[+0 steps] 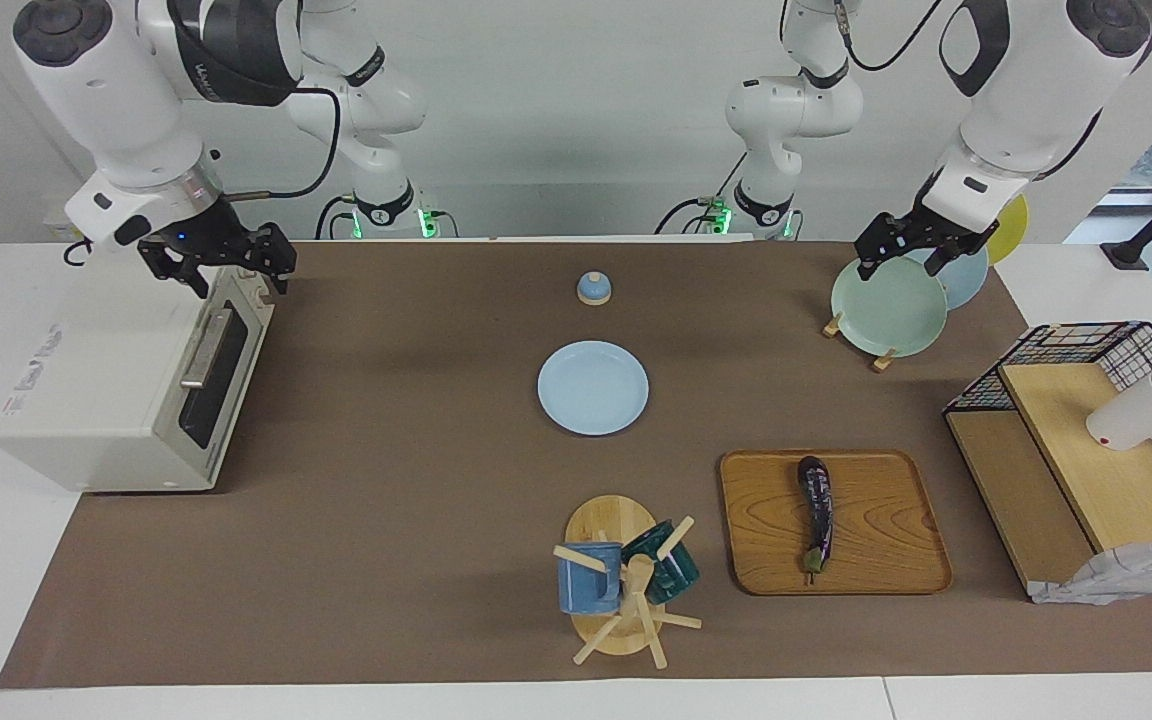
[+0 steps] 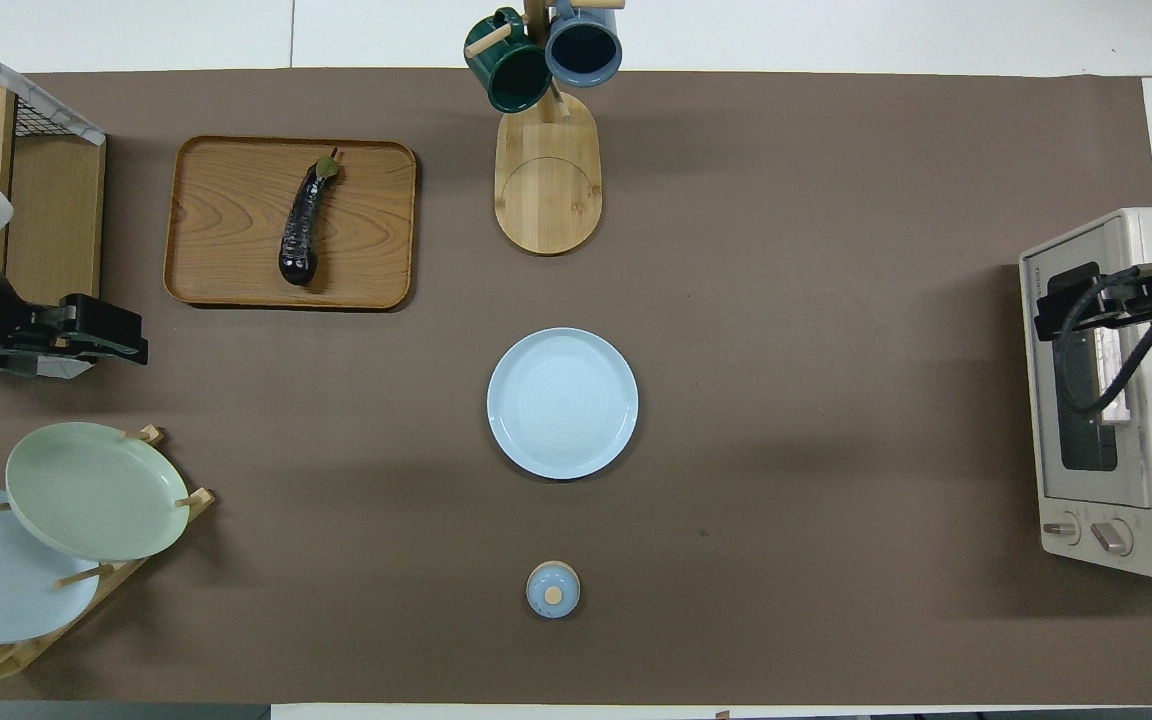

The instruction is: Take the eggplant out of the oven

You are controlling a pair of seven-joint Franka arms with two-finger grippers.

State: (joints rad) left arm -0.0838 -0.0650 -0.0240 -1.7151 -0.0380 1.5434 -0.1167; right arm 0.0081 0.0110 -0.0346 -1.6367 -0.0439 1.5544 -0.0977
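Facing view shows the boxy white toaster oven (image 1: 126,385) with its dark glass door shut, and the right gripper (image 1: 224,262) hanging over its top front edge, fingers apart and empty. Well apart from the oven, the left gripper (image 1: 921,245) hovers open over the pale green plate (image 1: 886,307). The long glossy purple eggplant (image 1: 816,512) lies on the wooden tray (image 1: 881,560). Judging by this, removal looks complete; only retreat remains.
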